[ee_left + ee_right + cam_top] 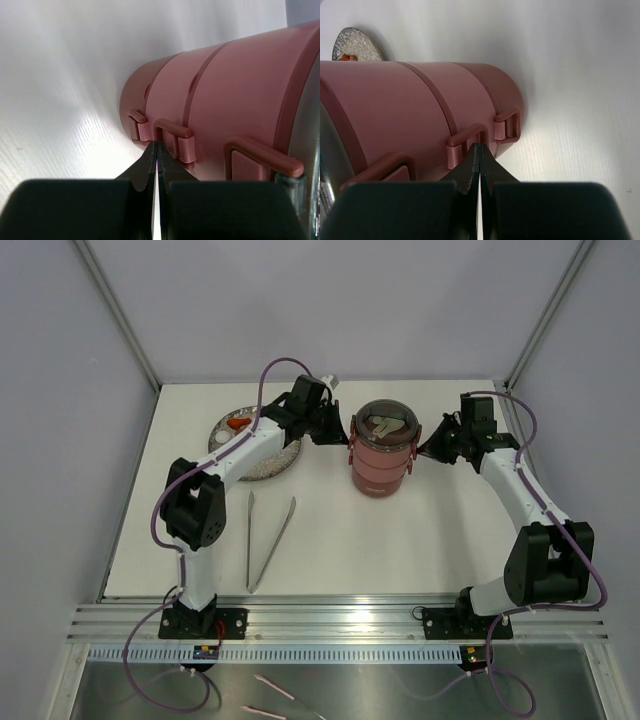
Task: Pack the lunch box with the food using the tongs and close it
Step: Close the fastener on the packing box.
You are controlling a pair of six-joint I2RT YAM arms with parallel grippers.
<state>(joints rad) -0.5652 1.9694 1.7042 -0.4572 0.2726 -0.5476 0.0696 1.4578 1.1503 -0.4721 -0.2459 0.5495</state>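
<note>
Lunch box — lidded, stacked; tongs on desk. Both my jaws closed, empty, tips at side clasps. Closing step: press latches home.

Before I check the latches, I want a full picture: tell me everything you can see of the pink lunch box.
The lunch box is a dusty-pink, plastic-looking cylinder of stacked tiers, standing upright mid-table, right of the speckled plate. A clear lid tops it, with grey shapes beneath. Clip latches run down both sides. The left pincer and right pincer, both shut, press their tips at a middle latch on opposite sides. The tongs lie apart from it on the table.
</note>
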